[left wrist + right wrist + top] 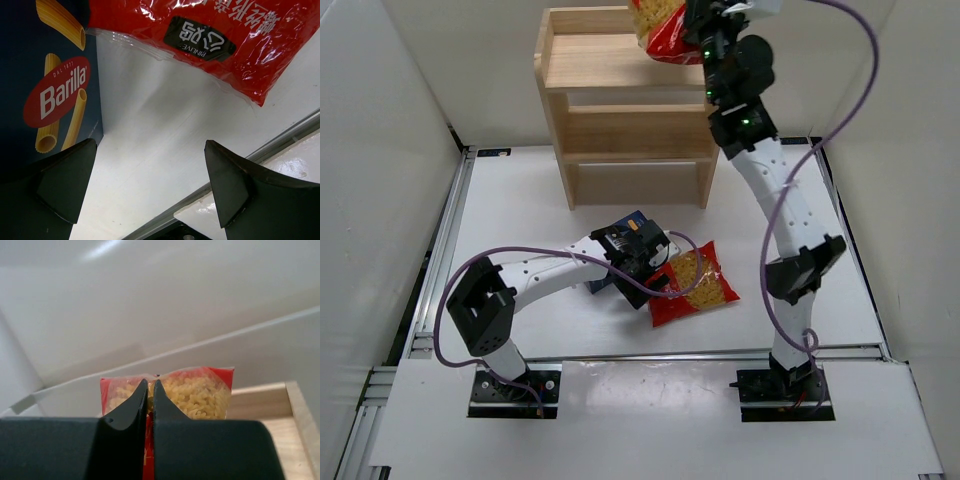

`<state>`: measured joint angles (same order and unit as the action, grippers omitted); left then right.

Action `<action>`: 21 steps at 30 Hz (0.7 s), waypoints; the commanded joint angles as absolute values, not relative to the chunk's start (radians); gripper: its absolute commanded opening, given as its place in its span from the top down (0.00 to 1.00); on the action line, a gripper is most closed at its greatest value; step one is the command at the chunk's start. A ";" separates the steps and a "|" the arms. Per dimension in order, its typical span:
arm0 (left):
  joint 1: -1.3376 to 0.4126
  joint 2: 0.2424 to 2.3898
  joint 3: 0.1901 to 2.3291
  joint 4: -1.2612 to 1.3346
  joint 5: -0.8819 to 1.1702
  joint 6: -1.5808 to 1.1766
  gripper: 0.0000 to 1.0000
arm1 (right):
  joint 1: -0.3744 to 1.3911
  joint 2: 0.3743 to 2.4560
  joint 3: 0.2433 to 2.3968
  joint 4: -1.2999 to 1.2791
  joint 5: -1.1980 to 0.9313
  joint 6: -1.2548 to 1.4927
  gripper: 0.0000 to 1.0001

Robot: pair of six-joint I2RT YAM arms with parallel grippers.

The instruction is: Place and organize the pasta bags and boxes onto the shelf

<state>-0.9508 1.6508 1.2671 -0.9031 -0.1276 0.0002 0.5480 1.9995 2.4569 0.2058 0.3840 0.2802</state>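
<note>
My right gripper (692, 30) is shut on a red pasta bag (663, 28) and holds it over the right end of the wooden shelf's (590, 62) top tier. In the right wrist view the gripper (150, 383) pinches the bag (200, 392) between its closed fingers. My left gripper (655, 272) is open and empty, low over the table between the navy pasta box (632, 222) and a second red bag (698, 285). In the left wrist view the gripper (150, 150) has the box (45, 85) at left and the bag (215, 40) at the top.
The shelf's lower tiers (635, 130) hold nothing that I can see. A metal rail (650, 355) borders the table's near edge. White walls enclose the table on the left, right and back.
</note>
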 commanded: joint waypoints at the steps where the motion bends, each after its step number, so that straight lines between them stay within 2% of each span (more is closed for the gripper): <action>1: -0.943 1.624 1.259 -0.870 -0.117 0.000 0.00 | 0.546 1.985 2.502 0.486 0.537 0.298 1.00; 10: -0.925 1.634 1.249 -0.870 -0.117 0.000 0.00 | 0.575 2.014 2.441 0.439 0.586 0.244 1.00; 12: -0.925 1.643 1.259 -0.870 -0.117 0.000 0.00 | 0.575 2.026 2.454 0.407 0.571 0.235 0.76; 14: -0.925 1.654 1.290 -0.870 -0.117 0.000 0.00 | 0.575 2.017 2.467 0.336 0.501 0.224 0.39; 15: -0.925 1.669 1.305 -0.870 -0.117 0.000 0.00 | 0.575 2.005 2.467 0.313 0.482 0.210 0.01; 21: -0.959 1.776 1.529 -0.881 -0.080 0.000 0.00 | 0.690 1.821 2.362 0.279 0.431 -0.049 0.00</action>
